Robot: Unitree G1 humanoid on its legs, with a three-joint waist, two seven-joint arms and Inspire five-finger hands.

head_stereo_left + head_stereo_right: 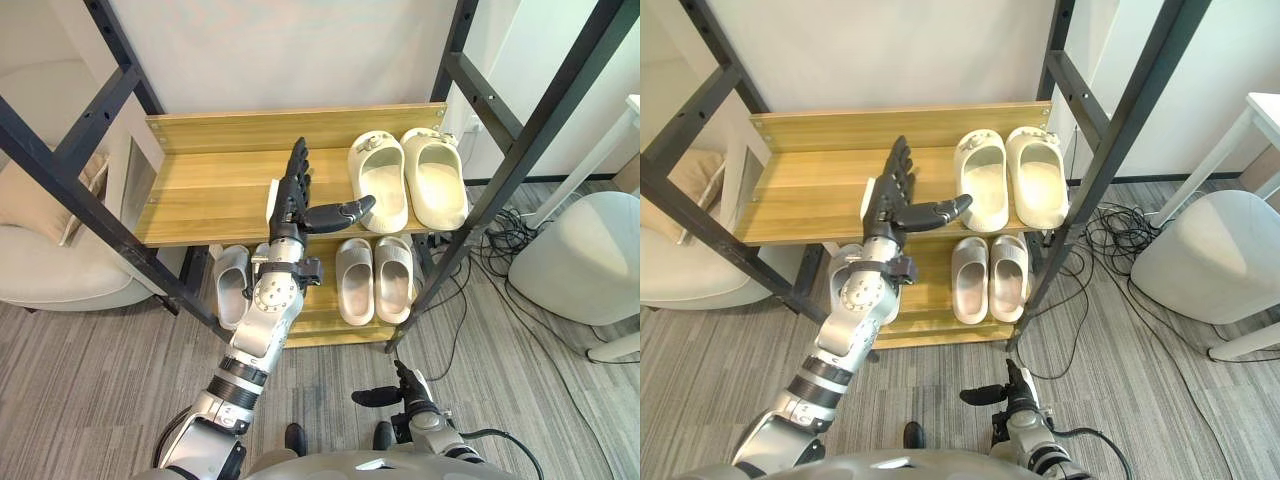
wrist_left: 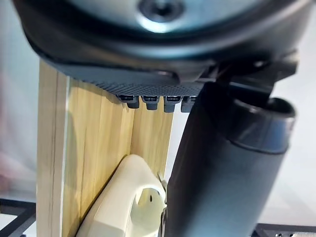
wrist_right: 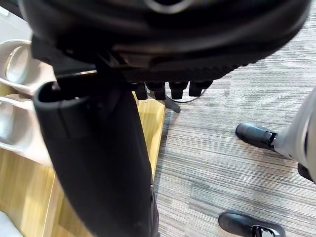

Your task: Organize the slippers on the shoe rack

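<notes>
A cream pair of slippers (image 1: 378, 180) (image 1: 435, 175) lies side by side at the right end of the wooden rack's top shelf (image 1: 210, 190). My left hand (image 1: 293, 195) is raised over the middle of that shelf, open, its fingers pointing forward. Its thumb (image 1: 342, 212) reaches toward the nearer cream slipper (image 2: 128, 202) and holds nothing. On the lower shelf a pale grey pair (image 1: 355, 280) (image 1: 393, 275) stands at the right. Another grey slipper (image 1: 232, 285) at the left is partly hidden behind my forearm. My right hand (image 1: 403, 393) hangs low above the floor, open and empty.
Black metal frame bars (image 1: 500, 190) cross in front of the rack on both sides. A beige cushioned seat (image 1: 50, 250) stands at the left and a white rounded object (image 1: 580, 260) at the right. Cables (image 1: 490, 250) lie on the grey carpet by the rack.
</notes>
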